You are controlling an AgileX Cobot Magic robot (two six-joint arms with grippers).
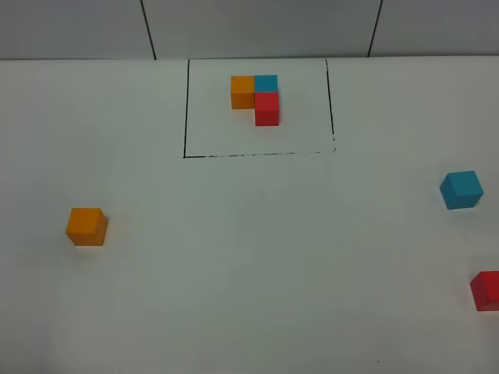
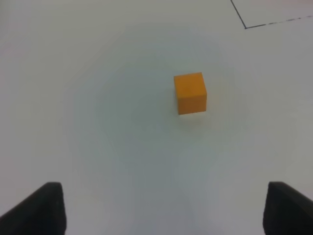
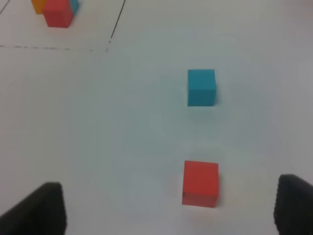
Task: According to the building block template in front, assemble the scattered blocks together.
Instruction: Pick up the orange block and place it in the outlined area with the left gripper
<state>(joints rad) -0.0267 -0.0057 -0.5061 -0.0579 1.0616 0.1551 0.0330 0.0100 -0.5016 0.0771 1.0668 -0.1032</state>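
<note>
Template [image 1: 256,97] row lies left-right, red nearer; left claw [image 2: 164,208] and right claw [image 3: 168,205] apart, apparently empty.

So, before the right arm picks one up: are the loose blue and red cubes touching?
Apart. The right wrist view shows a clear strip of white table between the blue cube and the red cube.

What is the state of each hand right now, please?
Left hand: open, holding nothing; the orange cube lies apart from it.
Right hand: open, holding nothing.
</note>
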